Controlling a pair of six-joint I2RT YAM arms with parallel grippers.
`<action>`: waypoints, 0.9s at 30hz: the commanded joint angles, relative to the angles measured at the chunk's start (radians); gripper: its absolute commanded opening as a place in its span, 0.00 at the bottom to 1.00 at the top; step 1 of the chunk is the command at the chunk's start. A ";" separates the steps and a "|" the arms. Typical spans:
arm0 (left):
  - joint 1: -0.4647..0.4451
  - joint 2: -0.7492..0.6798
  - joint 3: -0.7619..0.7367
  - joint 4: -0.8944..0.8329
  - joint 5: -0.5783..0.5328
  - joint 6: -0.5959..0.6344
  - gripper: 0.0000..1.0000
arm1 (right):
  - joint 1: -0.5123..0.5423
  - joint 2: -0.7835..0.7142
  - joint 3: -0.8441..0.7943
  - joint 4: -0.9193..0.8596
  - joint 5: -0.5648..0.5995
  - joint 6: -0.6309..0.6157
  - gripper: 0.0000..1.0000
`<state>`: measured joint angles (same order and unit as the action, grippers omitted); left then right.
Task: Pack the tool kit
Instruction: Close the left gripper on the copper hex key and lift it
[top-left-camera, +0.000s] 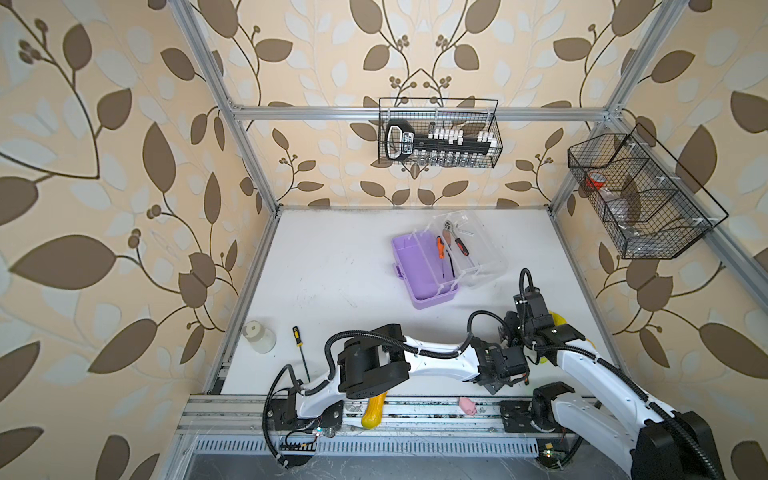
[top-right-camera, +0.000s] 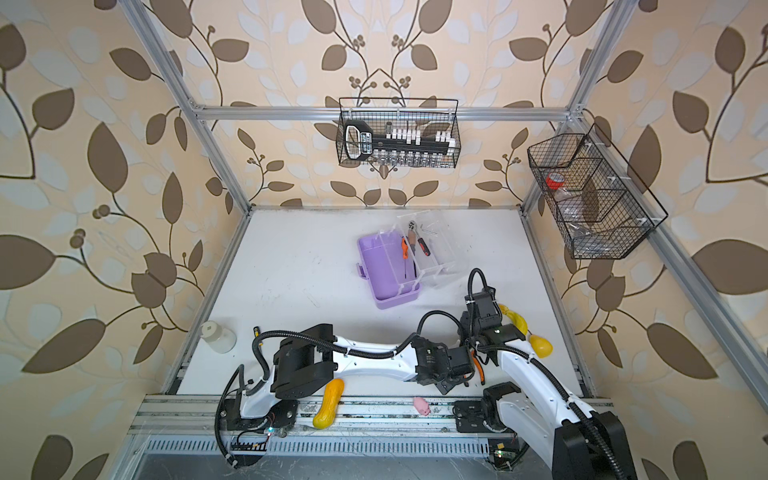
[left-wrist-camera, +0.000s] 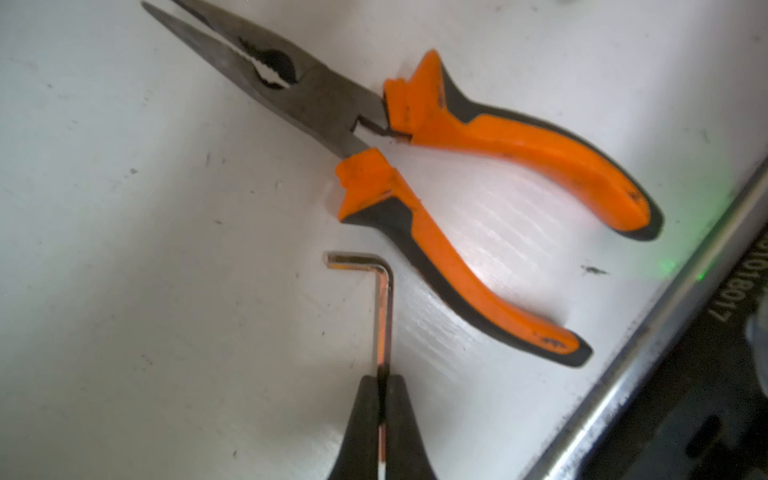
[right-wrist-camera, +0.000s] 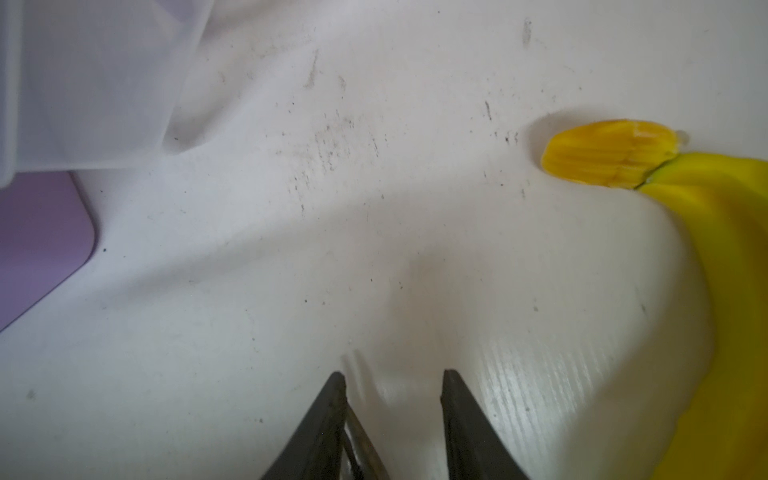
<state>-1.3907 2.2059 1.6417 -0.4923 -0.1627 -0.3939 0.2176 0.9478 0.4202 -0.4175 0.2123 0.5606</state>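
Observation:
The tool kit (top-left-camera: 419, 270) is a lilac box on the white table, shown in both top views with its clear lid (top-left-camera: 478, 245) swung open; an orange-handled screwdriver and other small tools lie inside. The wrist view has my left gripper (left-wrist-camera: 383, 380) shut on the long leg of an L-shaped hex key (left-wrist-camera: 384, 307), close to orange-handled pliers (left-wrist-camera: 498, 141) lying flat. In a top view this gripper (top-right-camera: 446, 384) is low at the front right. My right gripper (right-wrist-camera: 392, 374) is open over bare table, with a corner of the tool kit (right-wrist-camera: 37, 241) at the view's edge.
A yellow banana (right-wrist-camera: 715, 216) lies close to the right gripper. A yellow-handled screwdriver (top-left-camera: 300, 345) and a white jar (top-left-camera: 259, 336) sit front left. A yellow toy (top-left-camera: 374, 411) and a pink piece (top-left-camera: 468, 405) rest on the front rail. Black wire baskets (top-left-camera: 440, 133) (top-left-camera: 640, 195) hang on the walls.

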 joint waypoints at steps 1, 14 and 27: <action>0.026 0.025 -0.029 0.061 -0.006 0.014 0.00 | -0.013 0.013 -0.030 0.036 -0.078 0.013 0.39; 0.144 -0.173 -0.374 0.162 0.008 -0.115 0.00 | -0.026 0.063 -0.052 0.037 -0.148 0.011 0.40; 0.250 -0.382 -0.658 0.238 0.017 -0.224 0.00 | 0.033 0.159 -0.017 0.018 -0.117 0.000 0.35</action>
<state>-1.1732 1.8481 1.0512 -0.1707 -0.1356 -0.5747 0.2173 1.0767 0.3943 -0.3645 0.0875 0.5632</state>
